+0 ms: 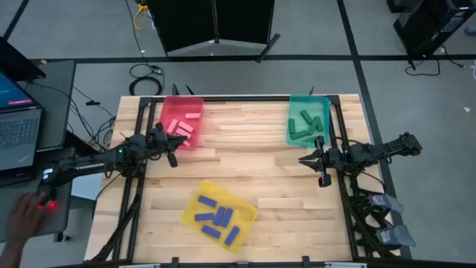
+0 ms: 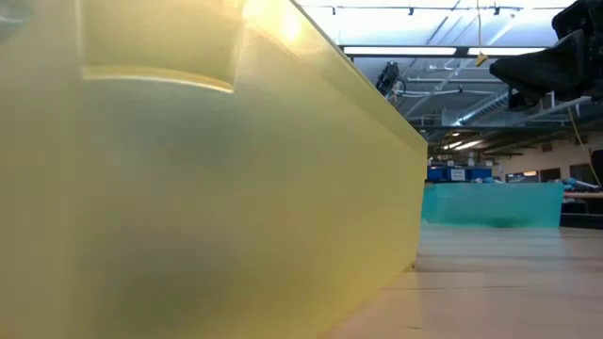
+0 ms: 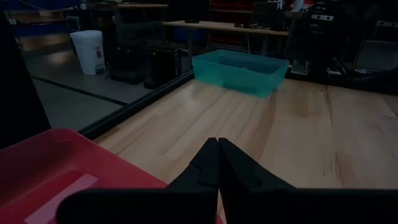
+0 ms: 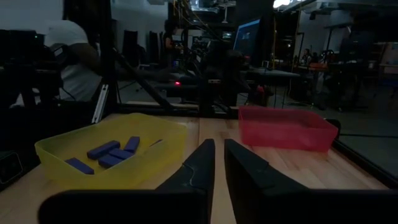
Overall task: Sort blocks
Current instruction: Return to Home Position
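Note:
All the blocks lie inside trays. Pink blocks [image 1: 186,123] sit in the red tray [image 1: 169,112] at the far left, green blocks [image 1: 306,125] in the teal tray [image 1: 296,101] at the far right, and blue blocks [image 1: 218,217] in the yellow tray [image 1: 192,214] near the front edge. My left gripper [image 1: 172,152] hovers just in front of the red tray, shut and empty [image 3: 217,155]. My right gripper [image 1: 305,159] hovers in front of the teal tray, its fingers a narrow gap apart [image 4: 219,149], holding nothing. Its wrist view shows the blue blocks [image 4: 112,152].
The yellow tray's wall [image 2: 207,188] fills most of the low view, with the teal tray [image 2: 490,204] behind it. Bare wood lies between the three trays [image 1: 253,160]. A laptop [image 1: 18,123] and a person's hand [image 1: 26,214] are left of the table.

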`<state>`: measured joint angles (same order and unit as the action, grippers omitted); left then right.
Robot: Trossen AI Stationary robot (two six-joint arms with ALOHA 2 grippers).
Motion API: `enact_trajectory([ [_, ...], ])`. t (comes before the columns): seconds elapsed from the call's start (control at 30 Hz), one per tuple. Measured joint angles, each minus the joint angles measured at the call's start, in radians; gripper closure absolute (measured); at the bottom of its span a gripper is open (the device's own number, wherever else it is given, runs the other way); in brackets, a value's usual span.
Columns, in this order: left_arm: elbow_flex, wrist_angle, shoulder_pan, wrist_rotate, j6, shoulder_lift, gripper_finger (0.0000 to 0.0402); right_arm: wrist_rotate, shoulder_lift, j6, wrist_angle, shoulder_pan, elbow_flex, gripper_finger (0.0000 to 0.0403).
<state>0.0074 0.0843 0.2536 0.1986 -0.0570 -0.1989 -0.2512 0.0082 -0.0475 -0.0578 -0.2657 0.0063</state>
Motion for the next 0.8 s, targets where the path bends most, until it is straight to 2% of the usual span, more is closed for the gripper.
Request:
enact_trajectory([
  [0.8,0.000,0.000,0.000,0.000,0.000,0.000,0.0396,0.000,0.000,0.000,0.000,0.000,0.000,0.0356],
])
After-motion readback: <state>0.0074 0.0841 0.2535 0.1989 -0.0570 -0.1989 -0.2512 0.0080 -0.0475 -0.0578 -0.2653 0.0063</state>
